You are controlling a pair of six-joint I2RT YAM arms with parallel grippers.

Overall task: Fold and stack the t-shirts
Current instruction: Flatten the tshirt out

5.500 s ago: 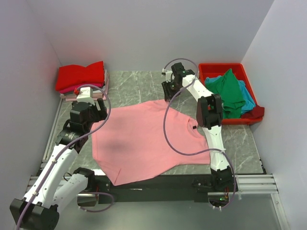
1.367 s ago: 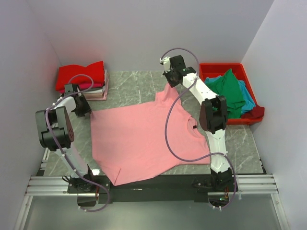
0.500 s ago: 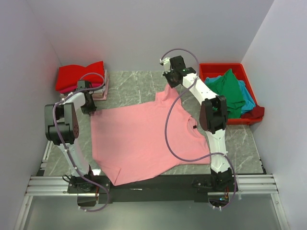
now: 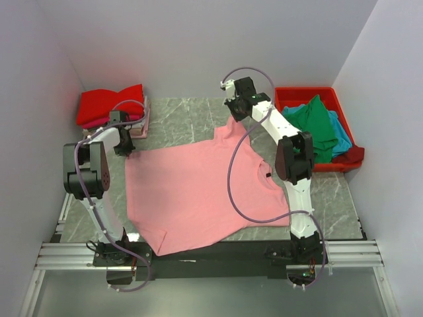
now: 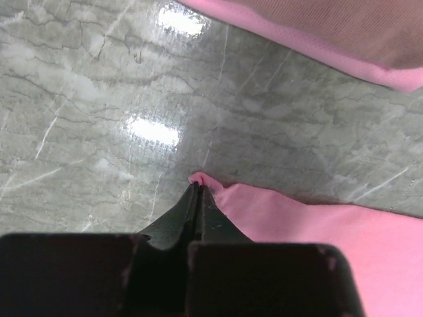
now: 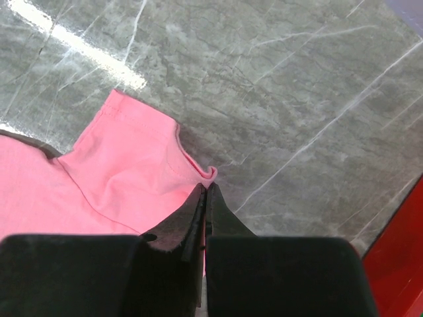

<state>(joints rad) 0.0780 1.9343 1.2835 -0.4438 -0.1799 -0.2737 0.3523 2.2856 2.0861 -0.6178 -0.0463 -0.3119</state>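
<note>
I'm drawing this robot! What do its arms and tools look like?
The left arm and right arm are white tubes with chunky black joints. A purple cable loops along each. The left tool and right tool have two black pointed fingers.

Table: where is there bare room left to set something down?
Bare marble table shows along the far edge, between the folded stack and the red bin, and at the near right, in front of the bin. The spread pink t-shirt crowds the middle; the bin is full of clothes.

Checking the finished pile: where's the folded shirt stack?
In the top view, the folded stack, red on top, sits in the far left corner of the table, just beyond the left gripper.
</note>
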